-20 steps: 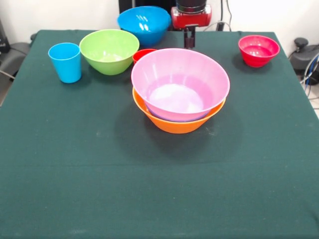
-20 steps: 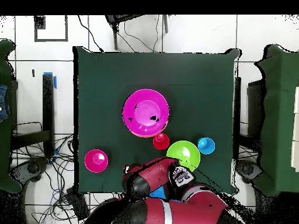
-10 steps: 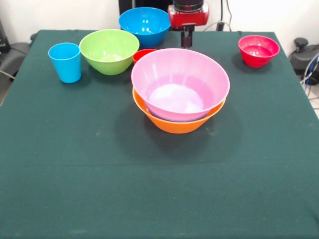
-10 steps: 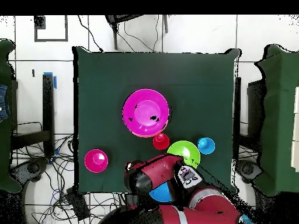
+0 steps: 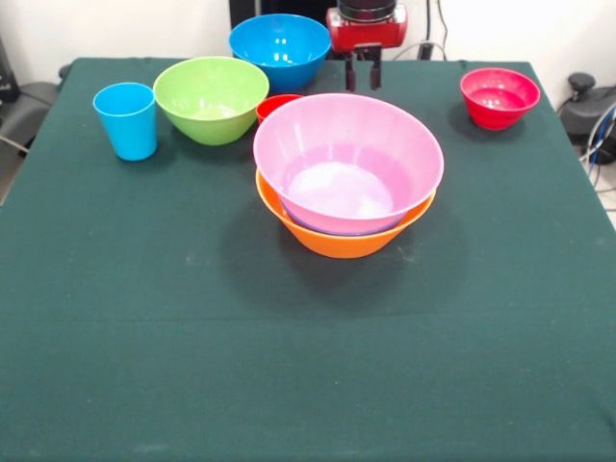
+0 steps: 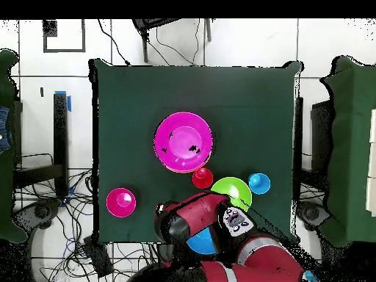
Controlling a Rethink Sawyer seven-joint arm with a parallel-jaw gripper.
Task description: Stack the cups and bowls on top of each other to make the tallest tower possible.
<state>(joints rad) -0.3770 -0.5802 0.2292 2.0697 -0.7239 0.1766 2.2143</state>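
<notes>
The tower is a big pink bowl (image 5: 348, 159) nested in the orange bowl (image 5: 342, 241) at mid-table; from overhead the pink bowl (image 6: 183, 141) hides most of the orange one. A lime green bowl (image 5: 211, 98), a blue bowl (image 5: 279, 46) and a small red bowl (image 5: 500, 96) stand apart along the far side. The light blue cup (image 5: 126, 119) stands at the far left. A red cup (image 5: 277, 104) peeks out behind the pink bowl. My gripper (image 5: 363, 85) hangs open and empty just behind the pink bowl, to the right of the blue bowl.
In the overhead view the red arm (image 6: 183, 220) partly covers the blue bowl (image 6: 202, 242). The red cup (image 6: 203, 178), green bowl (image 6: 230, 192) and blue cup (image 6: 258, 183) cluster close together. The small red bowl (image 6: 121, 202) stands alone. Cables lie off the table's edges.
The gripper's fingers, together in the earlier frames, have parted. The gripper has risen slightly. The blue bowl has shifted slightly; no other bowl or cup has moved.
</notes>
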